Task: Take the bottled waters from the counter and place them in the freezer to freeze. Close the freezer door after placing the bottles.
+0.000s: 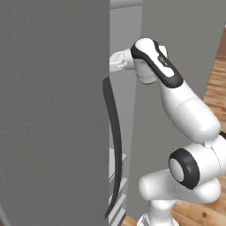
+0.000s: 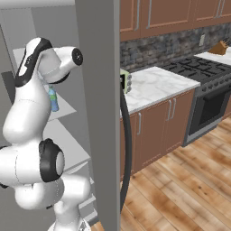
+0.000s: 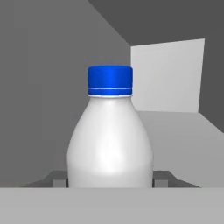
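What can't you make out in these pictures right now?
- Hand, hand view: the bottle covers the gap between its tips, so contact is unclear.
- Bottle base, hand view: cut off at the bottom.
- Left base view: the freezer door hides the shelves.

I see a wood-plank floor (image 2: 180,189), brown cabinets (image 2: 155,128) beneath marble, a black stove (image 2: 205,97), a dark stone backsplash (image 2: 158,47), and upper cabinet doors (image 2: 155,13).

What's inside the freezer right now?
Two bottled waters: one upright, gripped by the tool, above a grey shelf, and one standing on a shelf. The arm and the bottle cover much of the interior, so another bottle can't be ruled out.
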